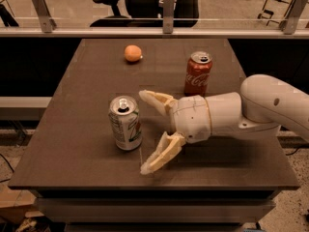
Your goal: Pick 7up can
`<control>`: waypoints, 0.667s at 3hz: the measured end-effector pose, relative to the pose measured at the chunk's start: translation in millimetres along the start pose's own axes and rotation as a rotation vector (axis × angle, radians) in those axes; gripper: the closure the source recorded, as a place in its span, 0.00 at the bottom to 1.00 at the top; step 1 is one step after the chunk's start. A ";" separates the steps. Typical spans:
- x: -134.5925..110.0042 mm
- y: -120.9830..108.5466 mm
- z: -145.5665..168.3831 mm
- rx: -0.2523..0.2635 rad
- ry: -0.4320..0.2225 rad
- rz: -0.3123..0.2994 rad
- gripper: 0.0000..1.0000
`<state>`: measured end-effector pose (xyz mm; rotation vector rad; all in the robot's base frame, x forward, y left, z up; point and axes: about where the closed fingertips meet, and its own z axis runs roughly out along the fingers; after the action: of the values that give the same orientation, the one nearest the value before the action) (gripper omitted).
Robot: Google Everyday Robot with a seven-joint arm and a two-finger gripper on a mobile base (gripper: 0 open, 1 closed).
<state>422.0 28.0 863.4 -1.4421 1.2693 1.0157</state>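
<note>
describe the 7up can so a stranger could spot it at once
On the dark table, look toward the near edge, just left of the open gripper. The 7up can stands there upright, silvery-white and pale green, unlike the red Coca-Cola can farther back.

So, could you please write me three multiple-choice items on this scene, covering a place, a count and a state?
1. Where above the table is the gripper? A. far edge; B. close beside the 7up can; C. front corner.
2. How many cans stand there? A. one; B. two; C. three.
3. The gripper's fingers are: A. open; B. shut on the 7up can; C. shut on nothing.
Answers: 1B, it sits right by that can; 2B, 7up can plus Coca-Cola can; 3A, a wide gap separates them.
</note>
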 end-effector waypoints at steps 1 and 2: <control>-3.1 -2.2 10.8 -0.001 0.005 -0.007 0.09; -5.9 -2.7 16.8 0.007 0.011 -0.018 0.28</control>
<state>423.9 45.7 865.7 -1.4529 1.2640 0.9918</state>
